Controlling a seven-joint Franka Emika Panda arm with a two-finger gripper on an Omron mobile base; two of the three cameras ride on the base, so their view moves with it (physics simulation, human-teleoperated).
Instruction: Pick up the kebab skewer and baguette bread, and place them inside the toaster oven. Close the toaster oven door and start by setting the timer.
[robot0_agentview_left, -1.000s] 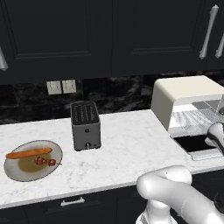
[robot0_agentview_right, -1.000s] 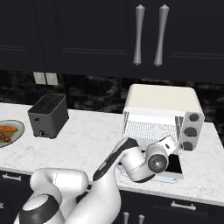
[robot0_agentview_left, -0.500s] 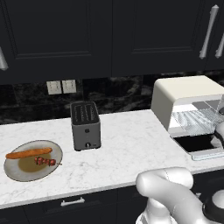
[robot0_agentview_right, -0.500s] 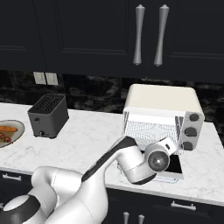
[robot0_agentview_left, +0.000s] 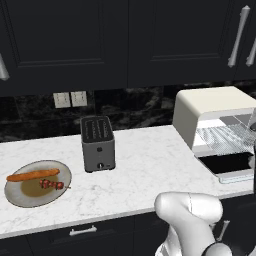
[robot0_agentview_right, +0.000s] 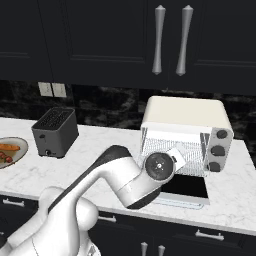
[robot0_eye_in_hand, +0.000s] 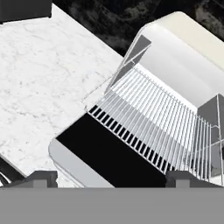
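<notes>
Hand view: the gripper (robot0_eye_in_hand: 111, 178) is positioned directly above the toaster oven door (robot0_eye_in_hand: 109, 153), which lies folded down flat on the marble counter (robot0_eye_in_hand: 39, 74). The two dark fingertips (robot0_eye_in_hand: 41, 178) stand wide apart at the lower edge of the view, one toward each end of the door, with nothing between them; the jaws are open and hold nothing. The fingertips do not appear to touch the door.

The toaster oven (robot0_agentview_left: 215, 112) stands at the right end of the counter. Its body is cream-white with a rounded top. The cavity is exposed, and a silver wire rack (robot0_eye_in_hand: 162, 116) extends forward from it to the hinge edge of the door. The door panel is dark glass inside a pale frame. In the right base view, three round knobs (robot0_agentview_right: 218, 150) are stacked on the panel to the right of the cavity.

Left base view: the baguette bread (robot0_agentview_left: 32, 175) and the kebab skewer (robot0_agentview_left: 51, 185) lie on a round plate (robot0_agentview_left: 17, 197) at the left end of the counter, well apart from the oven and the gripper. The baguette is long, slim and orange-brown; the skewer, with dark-red chunks, lies just in front of it. A dark-grey slot toaster (robot0_agentview_left: 97, 143) stands between the plate and the oven.
</notes>
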